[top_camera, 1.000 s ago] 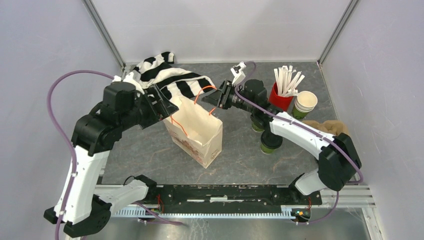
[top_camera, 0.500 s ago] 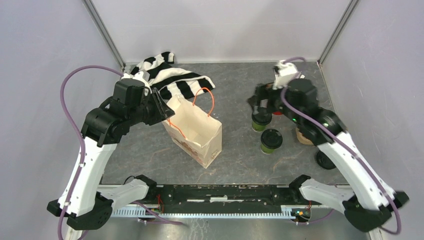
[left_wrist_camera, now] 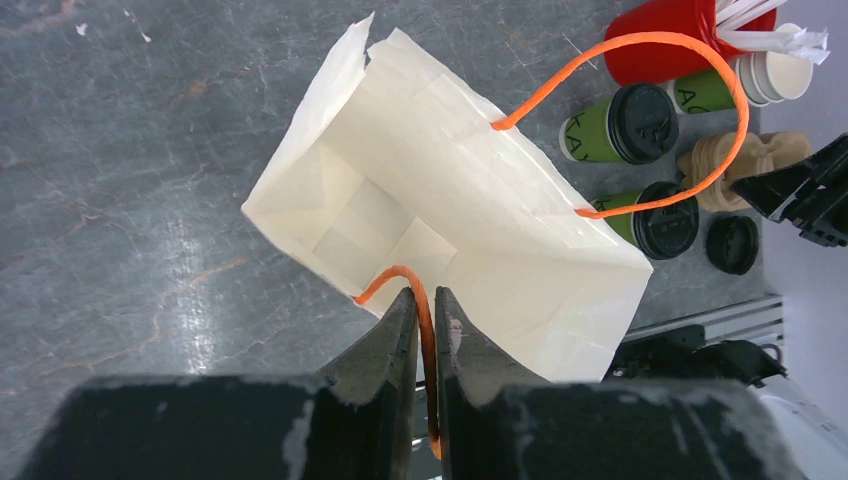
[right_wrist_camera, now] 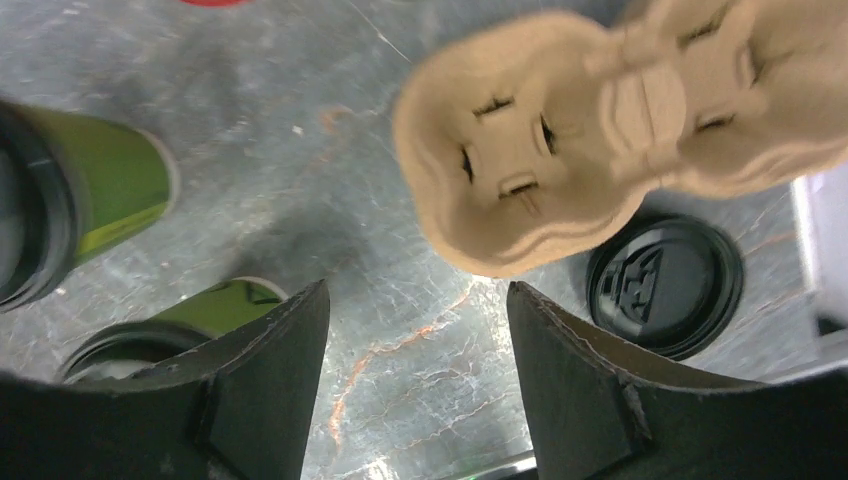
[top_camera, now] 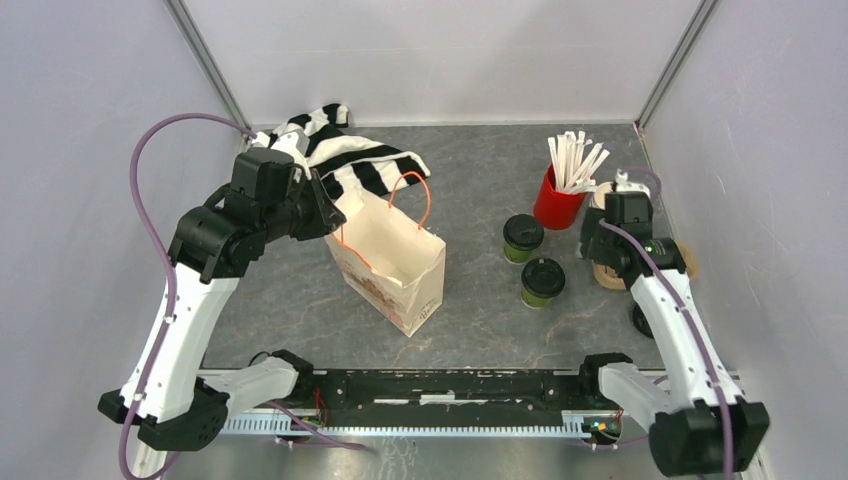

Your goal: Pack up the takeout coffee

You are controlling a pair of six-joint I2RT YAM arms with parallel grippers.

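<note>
Both takeout coffees, far cup (top_camera: 523, 238) and near cup (top_camera: 541, 281), stood upright on the surface (top_camera: 480, 180) just left of the right end effector (right_wrist_camera: 415, 300), which hung open near the cardboard cup carrier (right_wrist_camera: 600, 110). The left end effector (left_wrist_camera: 424, 310), farther off, pinched the orange handle (left_wrist_camera: 385, 280) of the paper bag (left_wrist_camera: 440, 200).

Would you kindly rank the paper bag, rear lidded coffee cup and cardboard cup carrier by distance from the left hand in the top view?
1. Paper bag, handle in the left hand.
2. Rear lidded coffee cup, centre right.
3. Cardboard cup carrier, far right.
</note>
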